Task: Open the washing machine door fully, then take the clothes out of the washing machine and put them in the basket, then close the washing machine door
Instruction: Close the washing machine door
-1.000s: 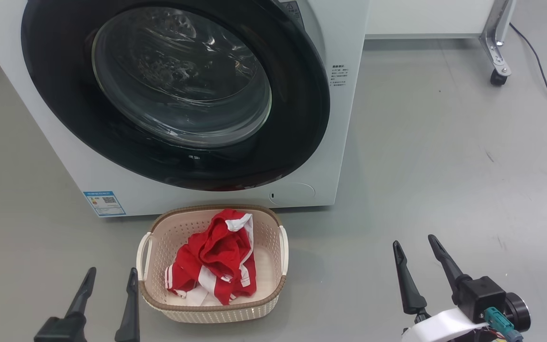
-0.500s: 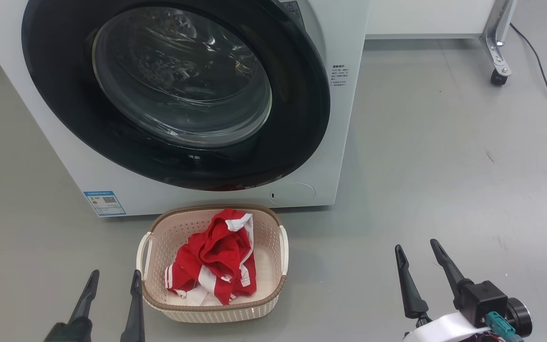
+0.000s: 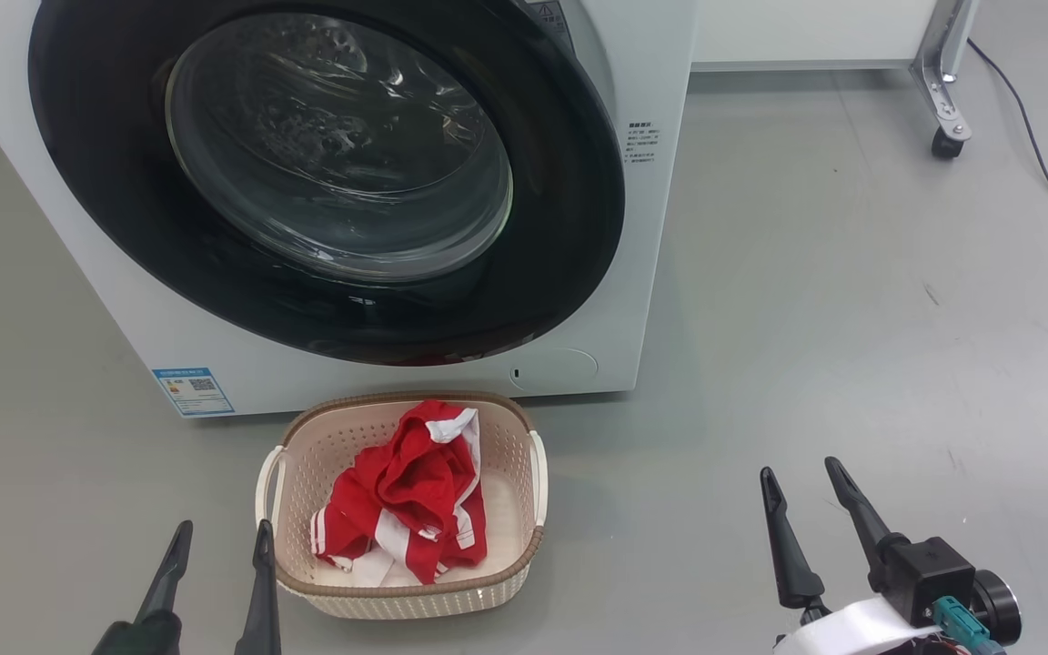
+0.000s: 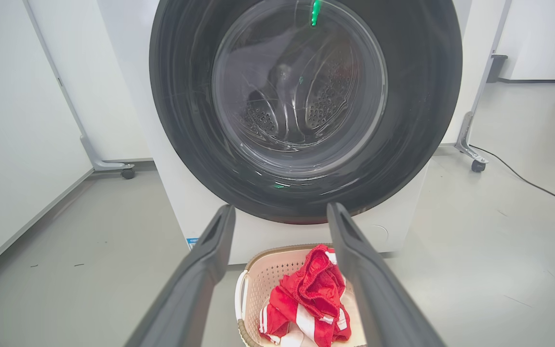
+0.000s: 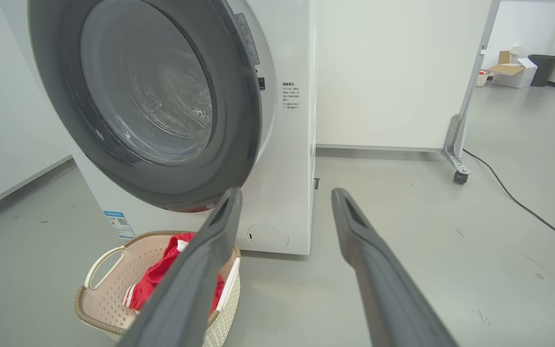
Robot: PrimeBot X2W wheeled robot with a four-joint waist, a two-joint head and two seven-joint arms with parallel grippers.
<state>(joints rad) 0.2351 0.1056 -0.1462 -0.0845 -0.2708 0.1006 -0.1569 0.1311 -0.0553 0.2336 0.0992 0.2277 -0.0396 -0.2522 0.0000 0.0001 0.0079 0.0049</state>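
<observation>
The washing machine [image 3: 642, 273] stands ahead, and its door [image 3: 324, 173] lies shut against the front, glass bowl in the middle. The red and white clothes [image 3: 406, 496] lie in the cream basket [image 3: 415, 596] on the floor right before the machine. My left gripper [image 3: 222, 535] hovers open at the basket's left side, nothing between its fingers. Well to the basket's right, over bare floor, my right gripper [image 3: 799, 475] is open and holds nothing. The left wrist view shows the door [image 4: 306, 111], basket [image 4: 258, 279] and clothes [image 4: 309, 299]; the right wrist view shows the door [image 5: 147, 106] and basket [image 5: 109, 289].
A blue label sticker [image 3: 193, 389] sits low on the machine's front. A white partition on a castor foot [image 3: 942, 141] stands behind to the right, with a black cable [image 3: 1042, 173] trailing over the grey floor. Another partition foot [image 4: 125, 172] stands left of the machine.
Both grippers have sunk a little lower in the head view. The whole picture has shifted slightly, so the camera moved; door, basket and clothes stay put.
</observation>
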